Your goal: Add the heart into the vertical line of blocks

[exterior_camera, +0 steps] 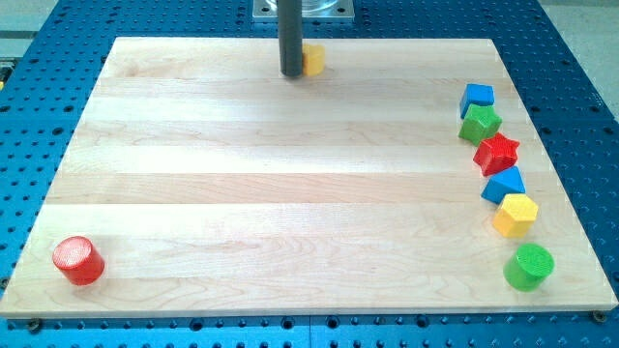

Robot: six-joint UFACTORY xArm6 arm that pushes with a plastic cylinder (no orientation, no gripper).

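Almost halfway: heart not in the line yet

Now the small yellow block [312, 60] sits near the top edge of the light wooden board [290, 193], abt in the middle of that edge. It is too small to see its shape well, but no other block looks like a heart, so I think this is the one.

The line of blocks runs down the right edge. From top to bottom it has:
- a blue cube [476, 97]
- a green block [480, 123], shape hard to tell
- a red star [496, 153]
- a blue block [504, 184], maybe a triangle
- a yellow hexagon [515, 214]
- a green cylinder [529, 266], a bit apart from the rest

The line bends a little; it is not v. straight.

What is done: I have pushed the yellow block from near the top left corner to about the middle of the top edge, but it is still well apart from the line. What is left: slide it along the top edge to the top right corner and tuck it in by the blue cube, w/o knocking the others.

The straight dark rod [289, 39] stands upright. My tip [290, 73] is on the board, right at the yellow block's left side, touching it or v. close. That is a good side for a push to the right. The arm has no hand, so nothing opens, shuts or grips; the rod can only push.

A red cylinder [77, 259] sits alone near the bottom left corner, not part of this job.
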